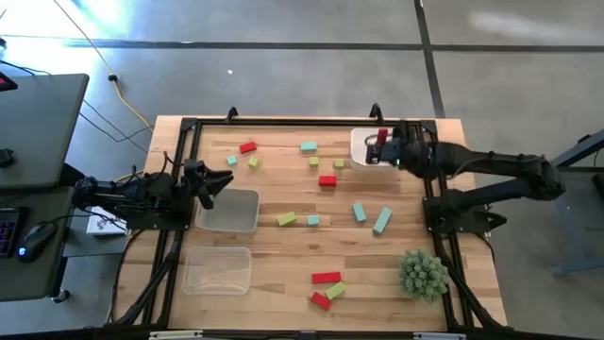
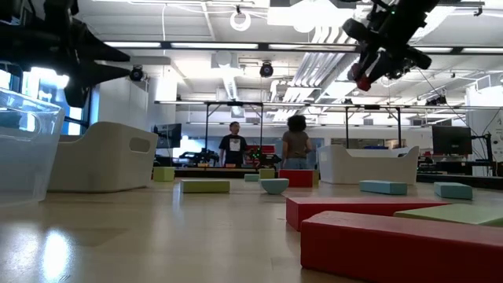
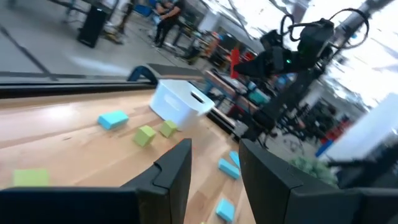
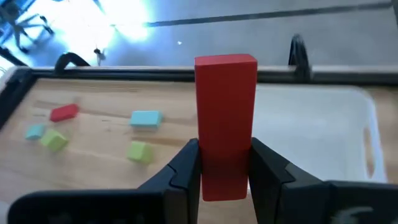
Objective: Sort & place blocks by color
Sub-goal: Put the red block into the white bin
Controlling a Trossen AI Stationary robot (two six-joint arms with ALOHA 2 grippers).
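My right gripper [image 1: 381, 148] hangs above the white tray [image 1: 361, 156] at the table's far right, shut on a red bar block [image 4: 225, 93]. The low view shows that gripper [image 2: 363, 79] high in the air. Red, teal and yellow-green blocks lie flat and scattered on the wood, among them a red one [image 1: 247, 147], a teal one [image 1: 309, 147] and a yellow-green one [image 1: 286, 219]. At the table's left edge my left gripper [image 1: 205, 185] stands open and level beside a grey tray [image 1: 229, 210], nothing between its fingers [image 3: 174, 171]. My right gripper pinches the red bar by its two long sides [image 4: 225, 158]. The fingers come slanting down from the table's right side and lie crosswise to the bar, which stands up across them. It is lifted clear above the white tray.
A clear tray [image 1: 218, 269] sits near the front left. A spiky green plant ball [image 1: 423, 274] stands at the front right. Three blocks [image 1: 327, 288] cluster at the near edge. Black frame rails [image 1: 283, 124] border the table. People stand in the room beyond.
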